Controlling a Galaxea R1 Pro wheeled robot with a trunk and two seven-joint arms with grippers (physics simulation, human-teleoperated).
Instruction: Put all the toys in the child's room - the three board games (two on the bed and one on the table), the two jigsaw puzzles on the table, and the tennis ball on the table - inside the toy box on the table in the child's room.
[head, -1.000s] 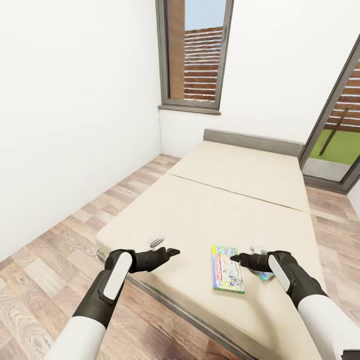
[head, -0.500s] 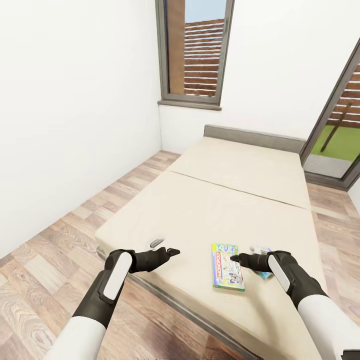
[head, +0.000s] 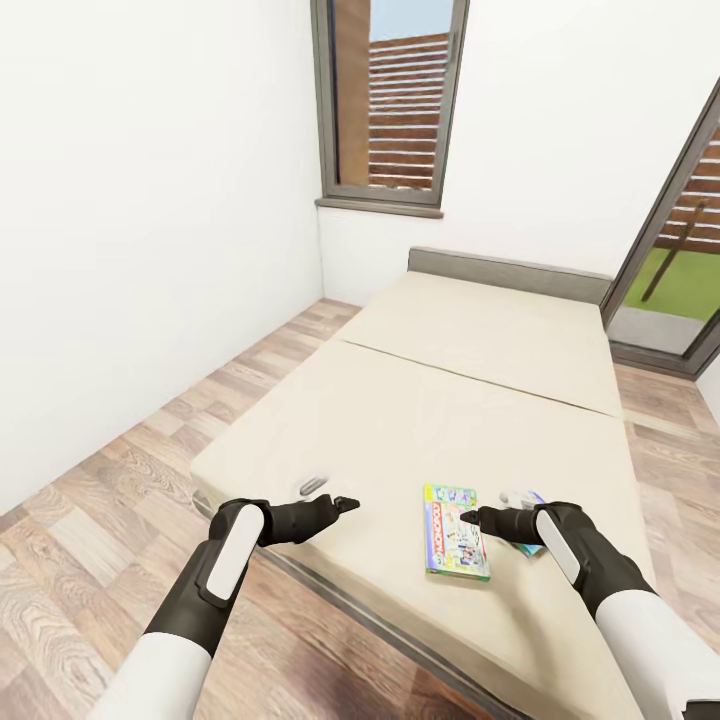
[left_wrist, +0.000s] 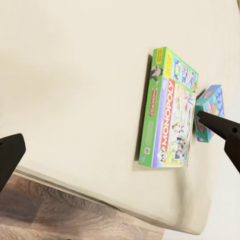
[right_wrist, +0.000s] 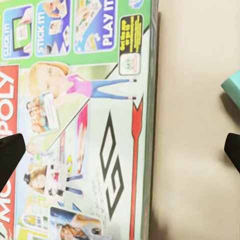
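Early stage, by my judgement: both board games on bed (head: 470, 400), near its front edge. Green game (head: 455, 532) flat; blue game (left_wrist: 210, 113) just beside it. Left gripper (head: 345, 503) and right gripper (head: 468, 517) open, empty, hovering. Box-filling all ahead.

Two board games (head: 455, 532) are laid side by side near the front edge of the bed (head: 440, 400), the smaller one (left_wrist: 209, 112) to the right.

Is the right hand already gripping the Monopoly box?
No. In the head view the right hand hangs above the Monopoly box, which lies flat on the bed, and the right wrist view shows its fingertips spread wide apart.
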